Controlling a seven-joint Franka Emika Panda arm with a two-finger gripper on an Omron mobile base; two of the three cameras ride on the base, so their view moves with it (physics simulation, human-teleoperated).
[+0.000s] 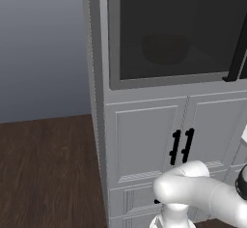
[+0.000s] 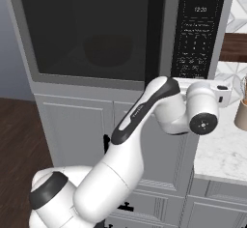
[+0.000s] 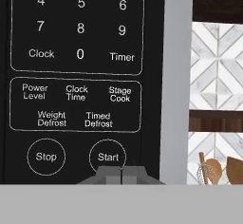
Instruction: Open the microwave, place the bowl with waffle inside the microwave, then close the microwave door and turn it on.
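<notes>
The claw [image 3: 121,171] has its two finger tips pressed together with nothing between them, and it sits right at the lower rim of the round Start button [image 3: 108,156] on the microwave's control panel [image 3: 76,76]; whether the tips actually touch the button cannot be told. Just left of Start is the Stop button [image 3: 46,156], and above them are the rows for Weight Defrost, Timed Defrost, Power Level, Clock Time and Stage Cook, then the number keys.

In the right base view the arm [image 2: 144,125] reaches up from the lower left, and its white hand lies against the bottom of the keypad, on the right side of the microwave [image 2: 120,34]. The microwave door [image 2: 87,29] is shut, its long black bar handle [image 2: 155,29] standing upright between the glass and the keypad. Behind the dark glass the bowl [image 2: 108,49] shows dimly, resting inside the oven; its contents cannot be made out.

Below the microwave are grey panelled cabinet doors [image 1: 144,140] with small black handles [image 1: 181,146]. To the right a white marble bench [image 2: 222,149] runs beside the cabinet, with a tan container [image 2: 241,111] on it and a patterned tile wall [image 3: 216,76] behind. Wooden utensils [image 3: 216,170] show at the lower right of the hand view.
</notes>
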